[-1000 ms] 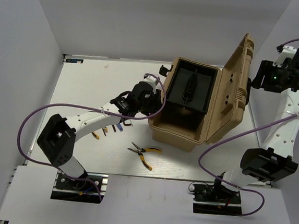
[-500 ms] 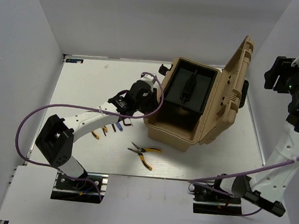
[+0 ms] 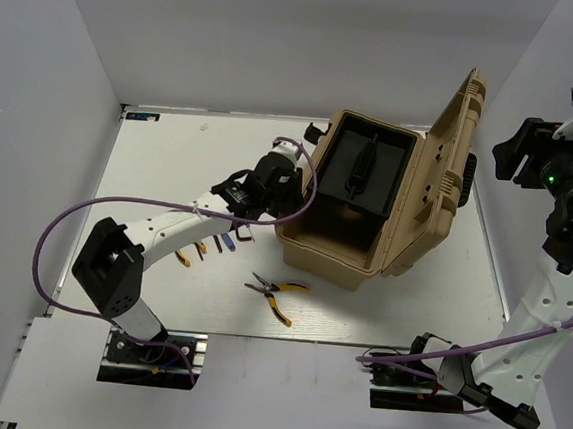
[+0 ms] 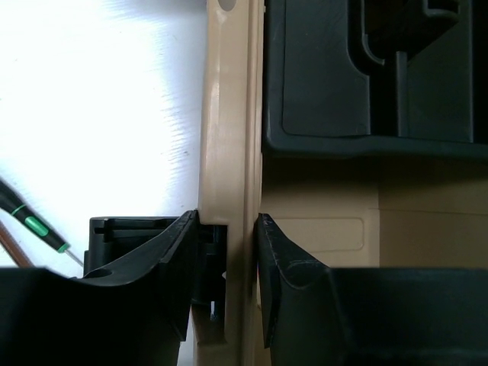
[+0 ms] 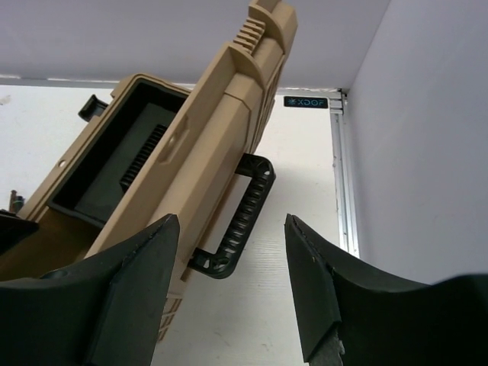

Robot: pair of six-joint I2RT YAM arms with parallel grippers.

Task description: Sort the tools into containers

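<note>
On the white table (image 3: 171, 154), the left gripper (image 4: 227, 229) is clamping the open toolbox (image 3: 338, 257) by its wall, the pliers (image 3: 277, 296) are lying crosswise just nearside, closer to the left arm (image 3: 164, 232), and the right gripper (image 5: 230, 229) is hanging with jaws apart, empty.

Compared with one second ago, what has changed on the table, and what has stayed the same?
The left tool has closed a little on the left wall of the toolbox, and the toolbox has slid slightly to the left. The right tool, open, has drawn back from the lid, off to the right. The yellow pliers and the small tools left of them lie where they were.
</note>
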